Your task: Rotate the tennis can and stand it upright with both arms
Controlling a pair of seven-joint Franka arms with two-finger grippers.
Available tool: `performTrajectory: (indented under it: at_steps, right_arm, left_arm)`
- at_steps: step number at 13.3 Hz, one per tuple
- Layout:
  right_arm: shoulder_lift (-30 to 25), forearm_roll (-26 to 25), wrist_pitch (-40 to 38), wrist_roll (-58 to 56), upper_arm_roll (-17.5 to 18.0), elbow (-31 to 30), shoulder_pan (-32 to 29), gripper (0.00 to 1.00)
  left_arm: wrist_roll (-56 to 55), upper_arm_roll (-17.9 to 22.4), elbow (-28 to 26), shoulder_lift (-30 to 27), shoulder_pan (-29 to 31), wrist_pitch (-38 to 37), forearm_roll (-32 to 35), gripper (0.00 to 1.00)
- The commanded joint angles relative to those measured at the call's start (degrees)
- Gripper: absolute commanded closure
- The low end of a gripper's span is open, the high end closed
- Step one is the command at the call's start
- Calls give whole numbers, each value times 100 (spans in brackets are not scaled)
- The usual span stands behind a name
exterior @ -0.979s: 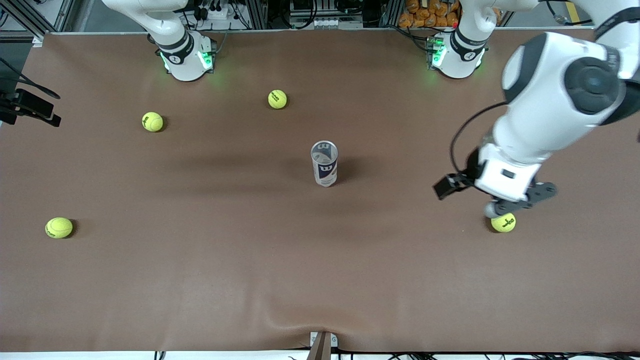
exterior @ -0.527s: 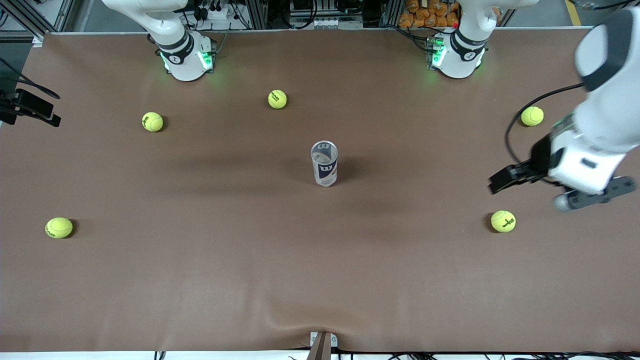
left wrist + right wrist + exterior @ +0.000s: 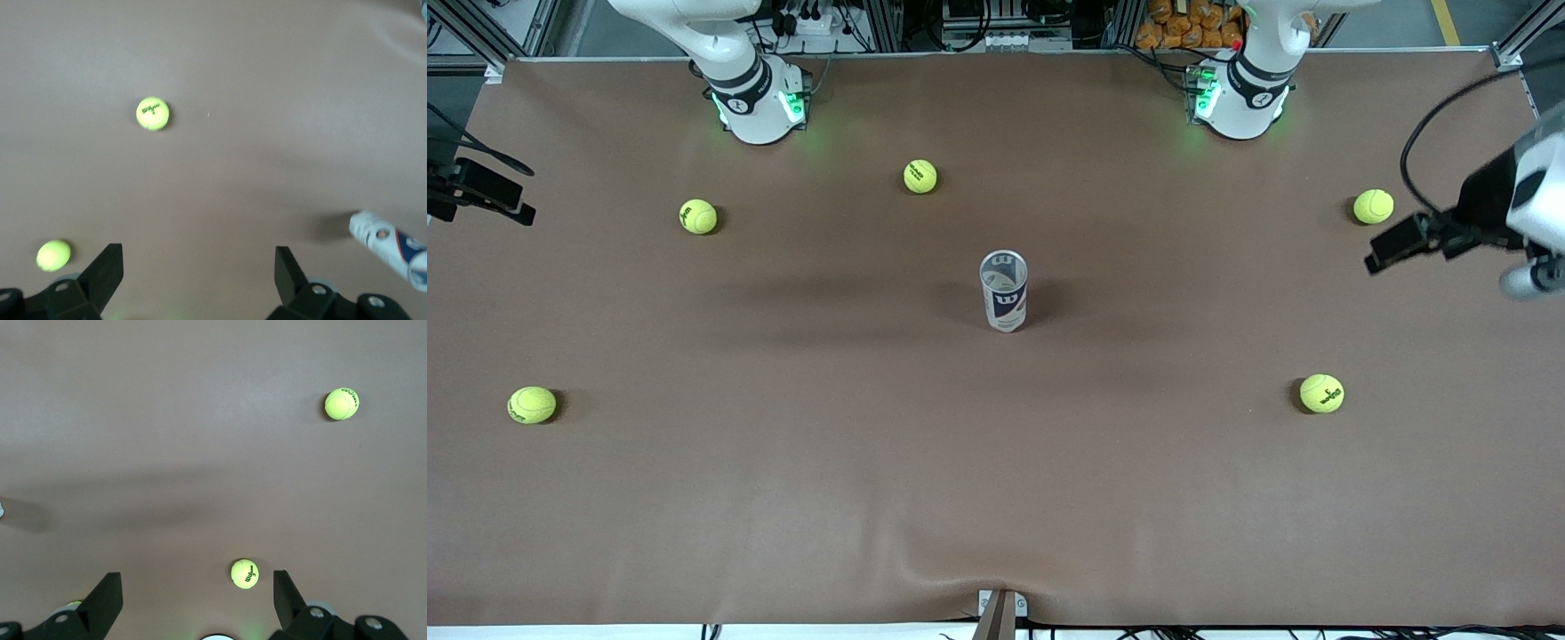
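Tennis can [image 3: 1004, 292] upright mid-desk [image 3: 783, 498]. Left gripper [image 3: 199, 272] and right gripper [image 3: 197, 593] both spread wide w/ nothing held.

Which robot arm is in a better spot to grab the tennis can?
Probably left. The open left gripper has the upright tennis can in its wrist view; the open right gripper sees mostly tennis balls. Both are far from it.

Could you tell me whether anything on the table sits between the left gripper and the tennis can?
Nothing visible does: the tennis can stands upright mid-table, and bare mat separates it from the open left gripper.
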Motion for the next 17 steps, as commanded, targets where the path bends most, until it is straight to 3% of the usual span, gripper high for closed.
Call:
performTrajectory:
  at_steps: [1, 5, 12, 15, 17]
  right_arm:
    - [-34, -65, -4, 74, 86, 31, -90, 0]
    - [-34, -56, -4, 74, 86, 31, -90, 0]
    - [-34, -56, -4, 74, 86, 31, -90, 0]
    - [-34, -56, -13, 74, 86, 31, -82, 0]
    - [-34, -56, -4, 74, 86, 31, -82, 0]
  left_arm:
    - [171, -93, -500, -804, 85, -312, 50, 0]
    - [312, -110, -1326, -1508, 85, -294, 50, 0]
    - [655, -5, -933, -816, 120, 180, 392, 0]
    - [724, 4, -880, -771, 120, 180, 401, 0]
    - [1426, 4, -888, -789, 138, 180, 349, 0]
